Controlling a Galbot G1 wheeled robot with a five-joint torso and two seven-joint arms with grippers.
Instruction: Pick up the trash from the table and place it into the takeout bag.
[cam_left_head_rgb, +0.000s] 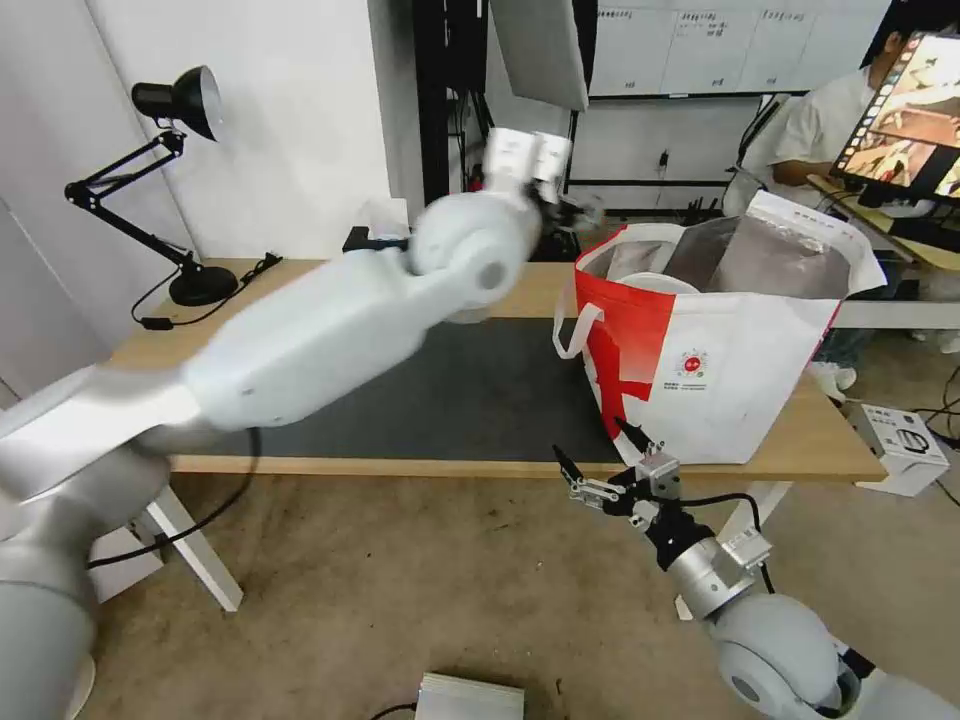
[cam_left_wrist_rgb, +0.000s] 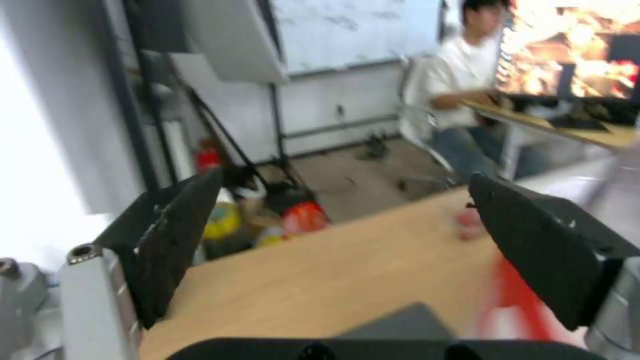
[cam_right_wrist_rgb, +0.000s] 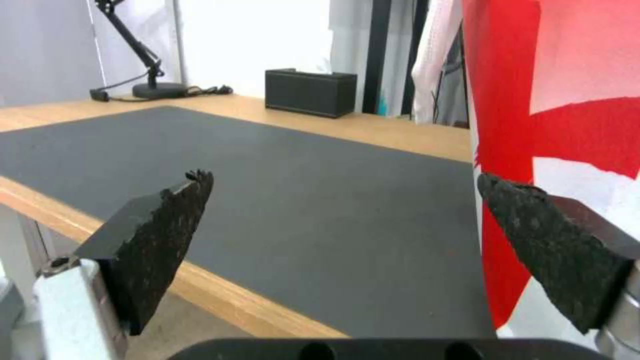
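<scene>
The takeout bag (cam_left_head_rgb: 720, 350), white and red with foil lining, stands open at the right end of the table (cam_left_head_rgb: 300, 275). A white round rim of trash (cam_left_head_rgb: 650, 283), like a bowl, shows inside it. My left arm reaches across the dark mat (cam_left_head_rgb: 470, 390). Its left gripper (cam_left_head_rgb: 565, 208) hovers over the table's far edge beside the bag's top. In the left wrist view the left gripper (cam_left_wrist_rgb: 340, 220) is open with nothing between its fingers. The right gripper (cam_left_head_rgb: 590, 440) hangs open in front of the table's edge, near the bag (cam_right_wrist_rgb: 553, 125); the right gripper (cam_right_wrist_rgb: 340, 185) holds nothing.
A black tissue box (cam_right_wrist_rgb: 310, 92) sits at the table's far edge and a black desk lamp (cam_left_head_rgb: 185, 100) stands at its far left corner. A white box (cam_left_head_rgb: 905, 440) and a metal box (cam_left_head_rgb: 470, 697) lie on the floor. Behind, a person sits at another desk.
</scene>
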